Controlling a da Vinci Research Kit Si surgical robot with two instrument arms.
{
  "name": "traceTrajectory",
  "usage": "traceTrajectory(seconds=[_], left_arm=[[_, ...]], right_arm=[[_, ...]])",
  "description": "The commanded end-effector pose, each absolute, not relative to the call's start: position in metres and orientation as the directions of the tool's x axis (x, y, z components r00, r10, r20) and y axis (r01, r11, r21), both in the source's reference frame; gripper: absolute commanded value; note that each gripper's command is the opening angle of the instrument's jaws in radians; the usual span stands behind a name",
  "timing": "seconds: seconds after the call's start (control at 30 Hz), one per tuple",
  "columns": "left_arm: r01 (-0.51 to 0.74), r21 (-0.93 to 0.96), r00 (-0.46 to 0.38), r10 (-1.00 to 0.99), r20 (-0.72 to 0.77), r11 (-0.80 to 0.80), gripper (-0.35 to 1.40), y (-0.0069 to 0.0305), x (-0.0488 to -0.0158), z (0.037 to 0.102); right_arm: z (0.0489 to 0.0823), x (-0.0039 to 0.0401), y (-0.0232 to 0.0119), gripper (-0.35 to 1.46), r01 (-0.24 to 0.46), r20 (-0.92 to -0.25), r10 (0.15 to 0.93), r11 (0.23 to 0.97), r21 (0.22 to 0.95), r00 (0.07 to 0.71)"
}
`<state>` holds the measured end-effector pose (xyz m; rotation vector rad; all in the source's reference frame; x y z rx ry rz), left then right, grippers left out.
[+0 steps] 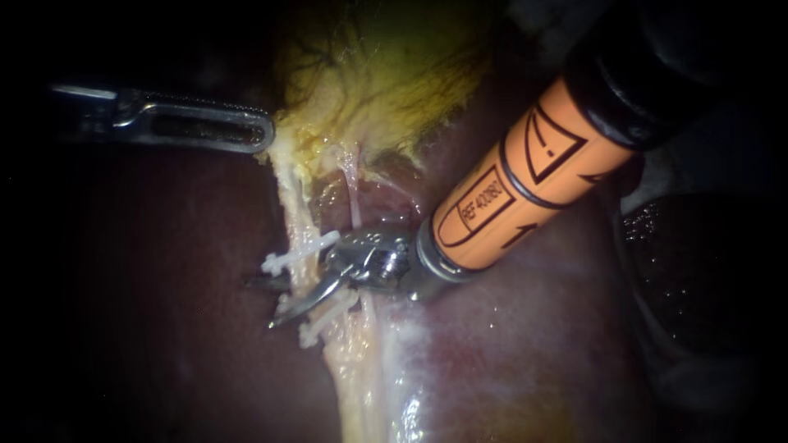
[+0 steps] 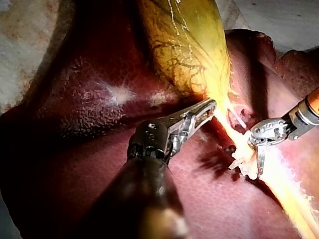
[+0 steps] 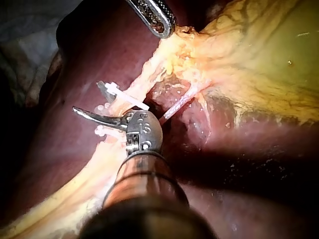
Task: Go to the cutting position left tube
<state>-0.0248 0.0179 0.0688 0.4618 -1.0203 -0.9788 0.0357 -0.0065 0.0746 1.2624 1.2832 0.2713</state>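
Your left instrument (image 1: 261, 134) lies with its tip against the gallbladder's (image 1: 386, 74) lower edge; whether it grips there, you cannot tell. Just beside that tip the left tube (image 1: 297, 209) starts and runs down over the liver (image 1: 509, 336), crossed by white clips (image 1: 300, 250) (one higher, more lower). Your right instrument (image 1: 263, 302) has its blades narrowly parted, with the tube between them, in the stretch between those clips.
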Motion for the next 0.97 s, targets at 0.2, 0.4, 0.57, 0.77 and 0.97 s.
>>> traceTrajectory(seconds=[0.2, 0.4, 0.57, 0.77, 0.97], left_arm=[[0.461, 0.723, 0.172, -0.851, 0.496, 0.515, -0.35, 0.0179, -0.0248, 0.0688], [0.461, 0.723, 0.172, -0.851, 0.496, 0.515, -0.35, 0.0179, -0.0248, 0.0688], [0.46, 0.723, 0.172, -0.851, 0.496, 0.515, -0.35, 0.0179, -0.0248, 0.0689], [0.461, 0.723, 0.172, -0.851, 0.496, 0.515, -0.35, 0.0179, -0.0248, 0.0689], [0.461, 0.723, 0.172, -0.851, 0.496, 0.515, -0.35, 0.0179, -0.0248, 0.0689]], right_arm=[[0.0732, 0.0359, -0.006, 1.15, 0.503, -0.53, 0.798, 0.345, 0.793, 0.288], [0.0712, 0.0357, -0.0046, 1.13, 0.528, -0.507, 0.825, 0.324, 0.785, 0.249], [0.0698, 0.0354, -0.0042, 1.12, 0.533, -0.5, 0.831, 0.315, 0.785, 0.245], [0.0698, 0.0354, -0.0045, 1.12, 0.536, -0.501, 0.831, 0.314, 0.783, 0.244], [0.0698, 0.0354, -0.0045, 1.12, 0.537, -0.501, 0.83, 0.314, 0.783, 0.244]])
